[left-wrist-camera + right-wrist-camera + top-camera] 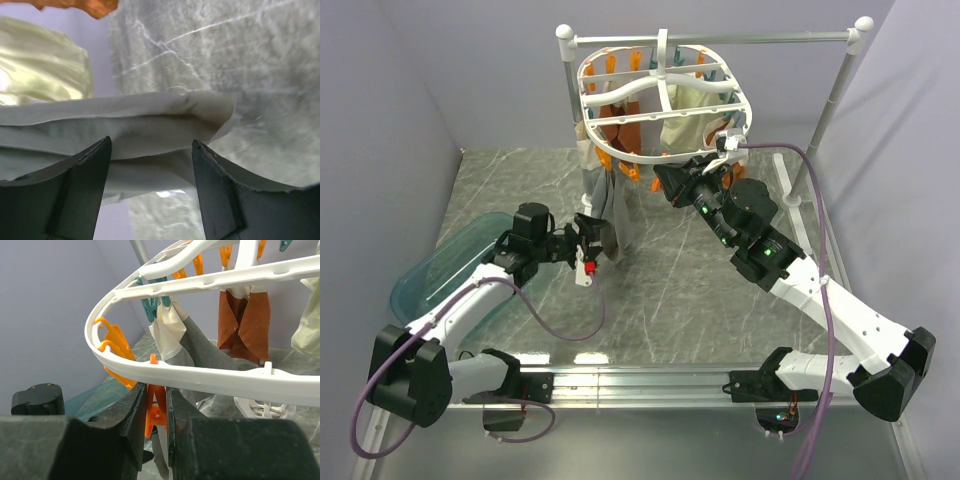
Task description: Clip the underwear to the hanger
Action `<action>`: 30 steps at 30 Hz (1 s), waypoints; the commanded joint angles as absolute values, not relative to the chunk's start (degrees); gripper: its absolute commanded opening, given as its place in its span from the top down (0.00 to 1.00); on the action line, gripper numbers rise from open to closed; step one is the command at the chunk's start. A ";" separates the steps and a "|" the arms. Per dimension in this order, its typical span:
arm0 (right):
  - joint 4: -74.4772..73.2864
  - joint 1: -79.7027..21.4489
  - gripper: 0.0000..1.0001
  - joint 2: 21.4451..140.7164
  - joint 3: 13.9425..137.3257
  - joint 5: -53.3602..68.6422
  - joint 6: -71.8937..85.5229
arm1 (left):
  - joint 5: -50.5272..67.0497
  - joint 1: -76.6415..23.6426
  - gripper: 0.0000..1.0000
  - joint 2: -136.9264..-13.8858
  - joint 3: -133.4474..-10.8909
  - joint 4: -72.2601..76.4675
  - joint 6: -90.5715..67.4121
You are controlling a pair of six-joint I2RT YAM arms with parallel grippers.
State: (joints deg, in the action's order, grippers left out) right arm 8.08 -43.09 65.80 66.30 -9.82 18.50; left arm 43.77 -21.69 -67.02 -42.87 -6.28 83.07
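The white oval hanger hangs from the rail at the back, with orange and teal pegs. The grey underwear dangles from its near-left rim, and in the right wrist view it hangs beside a pale cloth under a teal peg. My left gripper is open at the underwear's lower part. In the left wrist view the pale grey fabric lies just beyond my open left gripper. My right gripper is shut on an orange peg under the hanger rim.
A brown-orange garment and a cream cloth hang on the hanger. The white rail stand with ball-capped posts holds it. A teal bin sits at the left on the marble table.
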 commanded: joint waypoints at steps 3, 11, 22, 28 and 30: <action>9.32 -42.80 1.00 64.86 66.01 -9.58 18.28 | 51.94 -20.57 0.28 -69.95 -44.98 -6.59 101.67; 9.23 -42.28 1.00 64.86 65.92 -9.49 18.11 | 48.52 -22.15 0.32 -75.14 -51.59 -13.61 108.71; 9.14 -41.84 1.00 65.39 66.18 -9.23 18.63 | 41.75 -23.64 0.34 -82.09 -58.09 -23.54 116.10; 9.05 -41.66 1.00 65.65 66.53 -9.14 18.72 | 41.39 -24.43 0.36 -83.15 -58.80 -23.29 116.72; 9.05 -41.66 1.00 65.65 66.71 -9.14 18.63 | 42.01 -24.43 0.39 -83.14 -58.36 -22.68 116.29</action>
